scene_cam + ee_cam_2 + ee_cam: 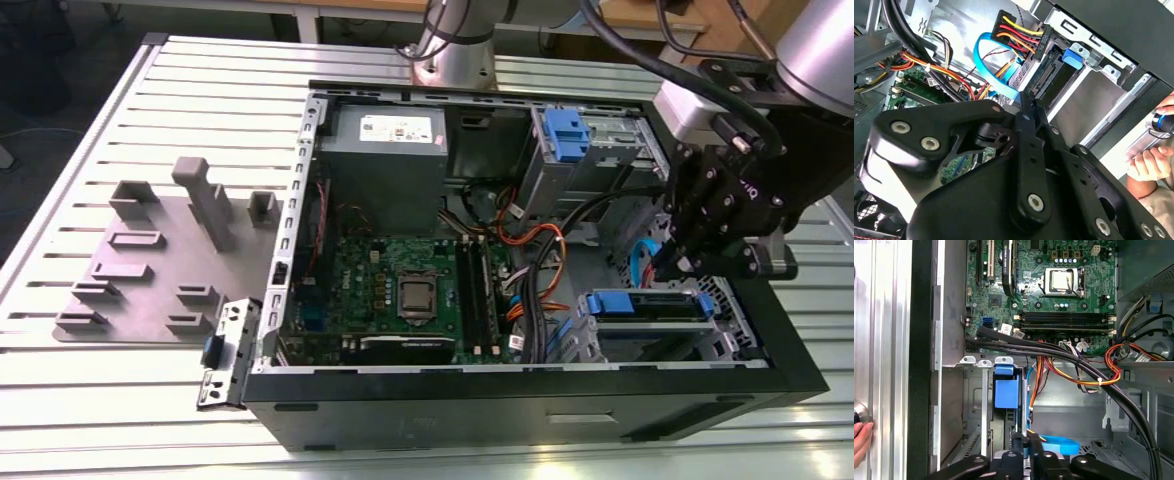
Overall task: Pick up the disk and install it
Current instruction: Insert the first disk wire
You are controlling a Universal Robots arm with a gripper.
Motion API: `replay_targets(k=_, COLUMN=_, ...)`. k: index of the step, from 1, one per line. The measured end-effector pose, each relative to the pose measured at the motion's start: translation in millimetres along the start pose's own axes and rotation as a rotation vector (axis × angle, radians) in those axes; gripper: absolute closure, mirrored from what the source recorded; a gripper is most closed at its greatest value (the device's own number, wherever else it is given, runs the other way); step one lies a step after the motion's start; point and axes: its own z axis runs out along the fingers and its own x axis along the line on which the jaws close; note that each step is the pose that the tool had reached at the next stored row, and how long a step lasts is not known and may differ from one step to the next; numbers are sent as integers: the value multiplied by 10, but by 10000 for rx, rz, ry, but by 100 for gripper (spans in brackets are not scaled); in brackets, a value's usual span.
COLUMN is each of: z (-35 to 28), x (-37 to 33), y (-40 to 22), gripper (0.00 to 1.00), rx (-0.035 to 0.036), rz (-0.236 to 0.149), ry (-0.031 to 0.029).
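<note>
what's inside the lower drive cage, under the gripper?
The disk in its blue caddy sits in the drive cage, handle toward the motherboard. The gripper hangs right above it. Cage walls and the gripper cover the drive's body and connectors.

No print here is clear enough to read.
A white paper label (400, 127) with small dark print sits on the grey metal power supply box (363, 165), well apart from the black tool (677, 268); its lines cannot be made out. Pale lettering on the tool's own black housing, above its tips in the exterior view, is illegible. Tiny white markings dot the green circuit board (1054, 305) beyond the tool in the first wrist view and are also unreadable.
</note>
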Motion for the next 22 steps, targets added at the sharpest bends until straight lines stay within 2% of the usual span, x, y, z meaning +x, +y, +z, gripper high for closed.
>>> replay_targets(k=6, z=3, x=1, y=0, gripper=84, rx=0, rz=0, ry=-1)
replay_targets(k=11, z=12, x=43, y=-1, gripper=84, rx=0, rz=0, ry=-6)
replay_targets(k=14, z=51, x=48, y=-2, gripper=84, rx=0, rz=0, ry=-5)
replay_targets(k=22, z=107, x=63, y=-3, gripper=84, rx=0, rz=0, ry=-4)
